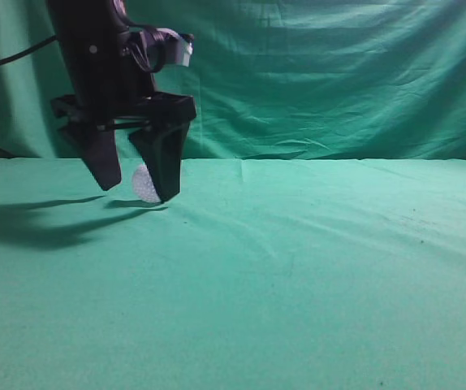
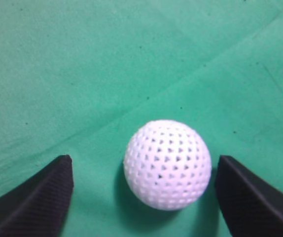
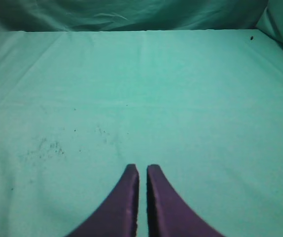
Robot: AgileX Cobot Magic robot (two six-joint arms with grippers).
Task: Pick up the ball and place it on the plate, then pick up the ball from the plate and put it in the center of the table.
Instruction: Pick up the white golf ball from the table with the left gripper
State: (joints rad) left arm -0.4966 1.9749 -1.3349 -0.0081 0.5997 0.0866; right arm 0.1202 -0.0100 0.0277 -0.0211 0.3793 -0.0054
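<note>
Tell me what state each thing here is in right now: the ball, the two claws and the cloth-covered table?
ball: resting on the table, between the left gripper's fingers, gaps on both sides, not gripped.
left gripper: open, lowered around the ball.
right gripper: shut, holding nothing, above bare cloth.
table: covered in slightly wrinkled green cloth; no plate in view.
</note>
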